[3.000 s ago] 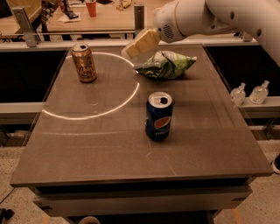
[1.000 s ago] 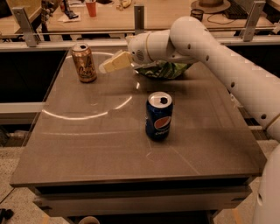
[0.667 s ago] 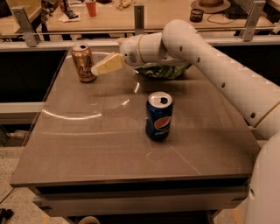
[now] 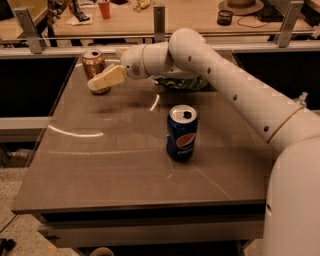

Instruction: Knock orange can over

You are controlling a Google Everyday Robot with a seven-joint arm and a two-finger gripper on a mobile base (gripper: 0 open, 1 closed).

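Note:
The orange can (image 4: 93,65), copper-orange with a silver top, stands upright at the table's far left. My gripper (image 4: 102,80) reaches from the right, its pale fingertips against the can's lower front, covering part of it. The white arm (image 4: 215,75) stretches across the back of the table. The blue Pepsi can (image 4: 181,132) stands upright in the middle of the table, apart from the gripper.
A green chip bag (image 4: 182,82) lies behind the arm at the table's far side. The brown table (image 4: 100,170) has a railing (image 4: 159,35) behind it and another table with a red cup (image 4: 104,9) beyond. The robot's body (image 4: 292,200) fills the right.
The gripper has moved left across the back of the table, from beside the chip bag to the orange can, and now touches the can, which still stands upright.

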